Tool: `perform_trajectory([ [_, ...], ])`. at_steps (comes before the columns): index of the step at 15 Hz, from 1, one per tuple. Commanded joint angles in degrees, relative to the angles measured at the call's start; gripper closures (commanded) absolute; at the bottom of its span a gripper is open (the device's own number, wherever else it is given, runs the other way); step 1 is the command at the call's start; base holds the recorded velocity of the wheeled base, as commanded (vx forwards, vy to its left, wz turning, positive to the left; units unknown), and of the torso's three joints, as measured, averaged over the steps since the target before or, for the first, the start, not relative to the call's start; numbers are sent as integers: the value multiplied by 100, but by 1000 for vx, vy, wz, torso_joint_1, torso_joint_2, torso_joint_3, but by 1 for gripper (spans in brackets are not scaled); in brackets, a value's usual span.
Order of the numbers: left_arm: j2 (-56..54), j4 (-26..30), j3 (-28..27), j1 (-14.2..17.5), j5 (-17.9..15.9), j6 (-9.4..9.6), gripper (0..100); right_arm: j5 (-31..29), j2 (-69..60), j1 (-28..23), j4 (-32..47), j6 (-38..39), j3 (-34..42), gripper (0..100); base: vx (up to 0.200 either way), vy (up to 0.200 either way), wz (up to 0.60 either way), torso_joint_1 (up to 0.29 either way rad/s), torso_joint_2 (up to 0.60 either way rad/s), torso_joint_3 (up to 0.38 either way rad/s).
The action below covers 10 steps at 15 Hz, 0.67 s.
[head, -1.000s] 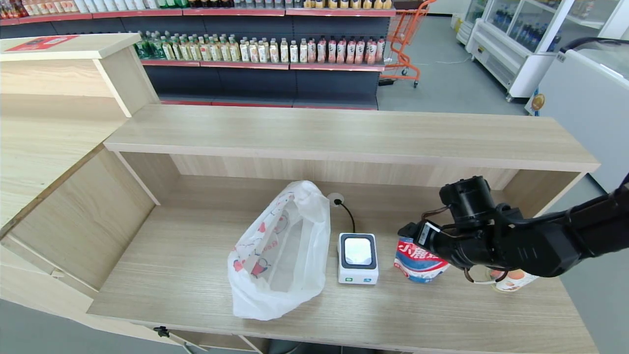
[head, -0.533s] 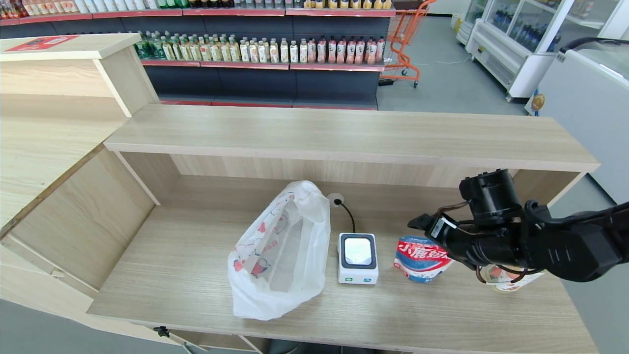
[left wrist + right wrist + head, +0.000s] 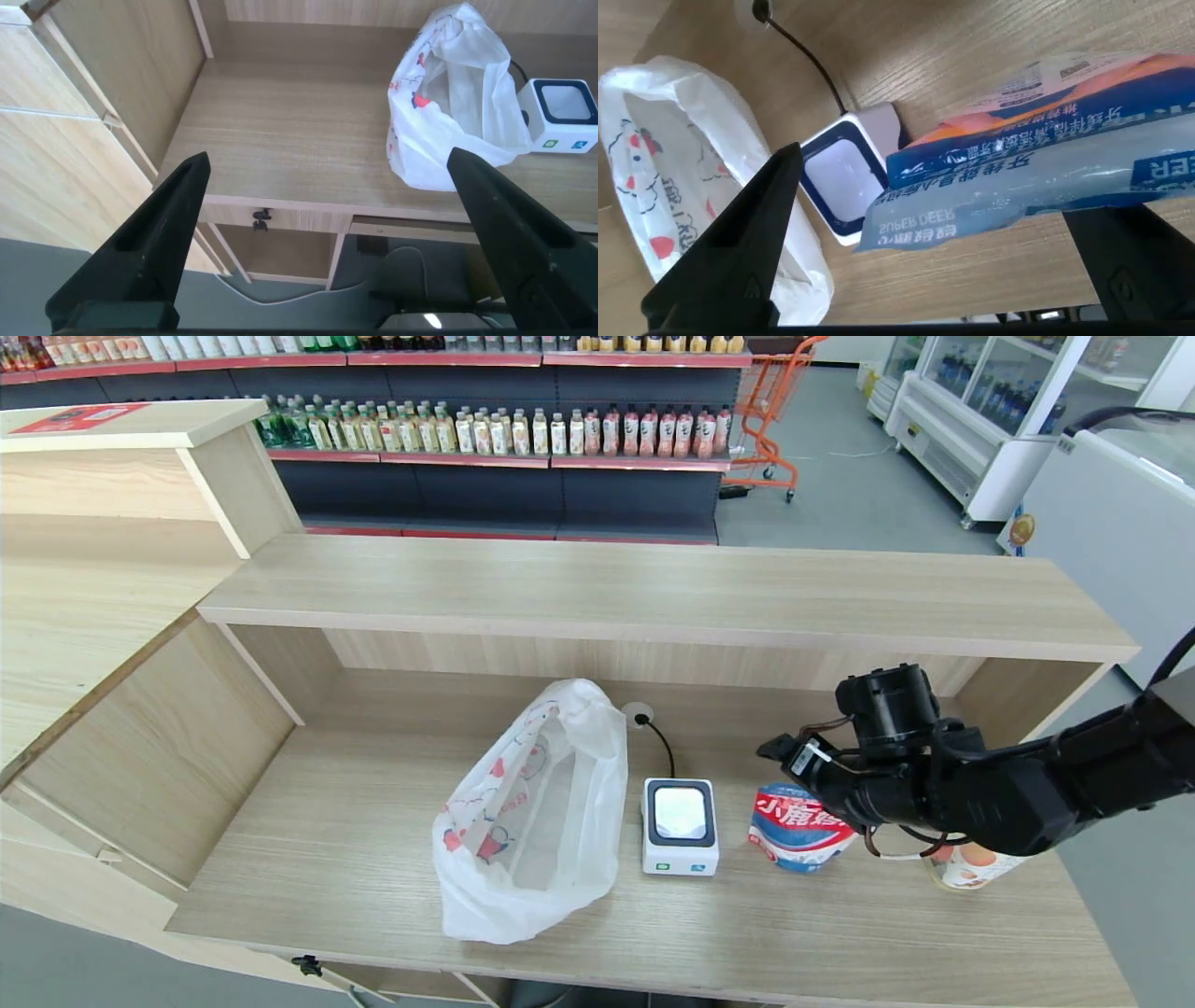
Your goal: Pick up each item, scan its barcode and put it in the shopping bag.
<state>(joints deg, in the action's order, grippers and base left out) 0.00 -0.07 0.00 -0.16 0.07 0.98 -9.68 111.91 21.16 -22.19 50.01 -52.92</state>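
Hovering my right gripper (image 3: pixel 784 756), fingers spread, above the pouch (image 3: pixel 794 831) right of the scanner (image 3: pixel 680 859); it looks soft and light, so I'd pinch its top.

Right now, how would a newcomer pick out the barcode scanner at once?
On the lower wooden counter, under the raised shelf, look between the white shopping bag and the blue-and-white packet. The scanner sits there: the only rigid white box, with a dark-framed glass window on top and a black cable running back from it.
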Motion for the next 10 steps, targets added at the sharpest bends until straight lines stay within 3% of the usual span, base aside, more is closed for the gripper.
perform_trajectory([
  [1,9,-1,0,-2,1,-1,0,-16,384,11,-5,-61,-78,0,0,0,0,0,0,0],
  [10,9,-1,0,-2,1,-1,0,-614,806,-104,30,-597,-447,0,0,0,0,0,0,0],
])
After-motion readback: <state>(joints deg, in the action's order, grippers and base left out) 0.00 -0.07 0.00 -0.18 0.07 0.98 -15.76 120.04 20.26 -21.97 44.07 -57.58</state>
